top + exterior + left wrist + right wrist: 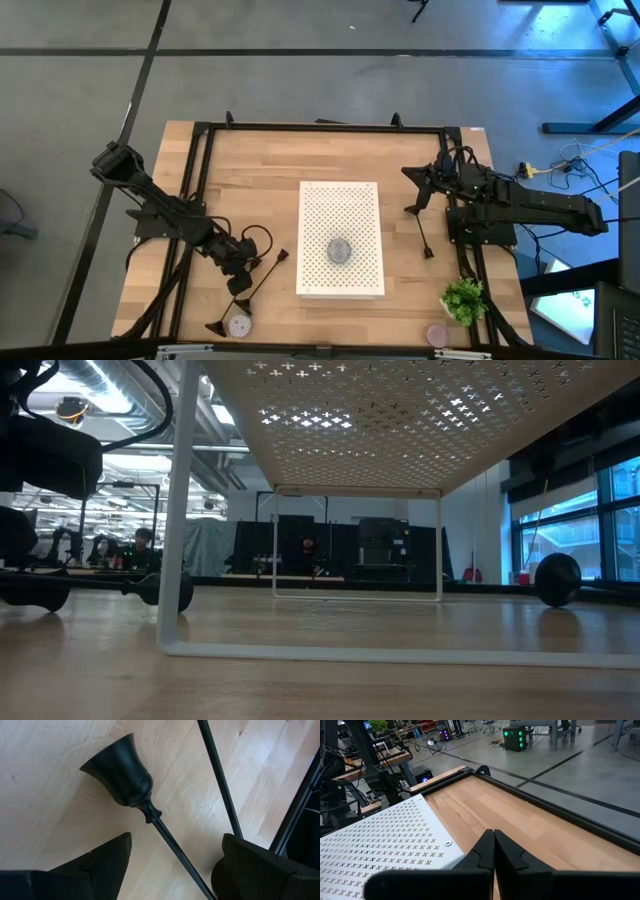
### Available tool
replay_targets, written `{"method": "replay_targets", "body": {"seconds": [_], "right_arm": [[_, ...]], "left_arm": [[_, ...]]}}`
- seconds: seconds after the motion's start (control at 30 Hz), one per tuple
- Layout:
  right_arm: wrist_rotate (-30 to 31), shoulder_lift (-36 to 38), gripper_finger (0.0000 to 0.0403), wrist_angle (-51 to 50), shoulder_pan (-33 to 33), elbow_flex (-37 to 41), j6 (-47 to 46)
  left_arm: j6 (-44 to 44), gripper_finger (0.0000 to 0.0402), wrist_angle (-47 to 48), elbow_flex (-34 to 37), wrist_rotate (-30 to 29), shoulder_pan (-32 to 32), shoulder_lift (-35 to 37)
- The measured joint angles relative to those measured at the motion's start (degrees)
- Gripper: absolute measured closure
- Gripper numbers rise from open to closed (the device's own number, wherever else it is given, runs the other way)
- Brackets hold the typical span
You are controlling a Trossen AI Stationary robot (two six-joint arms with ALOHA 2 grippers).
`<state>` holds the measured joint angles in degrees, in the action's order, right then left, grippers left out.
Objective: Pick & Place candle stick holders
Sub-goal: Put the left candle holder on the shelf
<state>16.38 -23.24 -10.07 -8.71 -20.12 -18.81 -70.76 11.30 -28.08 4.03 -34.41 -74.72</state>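
Left pincer (243,272): fingers (95,865) spread, low over the near-left table (250,170), straddling the thin stem of a lying candle stick holder (130,780); stem between the two fingers, no contact visible; cup end toward the white perforated stand (341,240), round base near the table's near edge, touching or just beside a small pale round disc (238,326). Second thin black rod (220,780) just beside, crossing past the other finger.

Right pincer (493,851): fingers pressed together, empty, over the far-right table beside the stand.

Another candle stick holder (423,236): lying flat, right of the stand, just near of the right pincer.

Small green plant (463,298): near-right corner, with a pinkish round object (437,335) beside it.
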Motion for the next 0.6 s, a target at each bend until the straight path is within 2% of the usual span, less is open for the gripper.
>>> {"method": "replay_targets", "body": {"seconds": [0.6], "right_arm": [[0.00,0.00,0.0402,0.00,0.00,0.00,0.00]], "left_arm": [[-0.02,0.0100,0.47,0.00,0.02,0.00,0.02]]}}
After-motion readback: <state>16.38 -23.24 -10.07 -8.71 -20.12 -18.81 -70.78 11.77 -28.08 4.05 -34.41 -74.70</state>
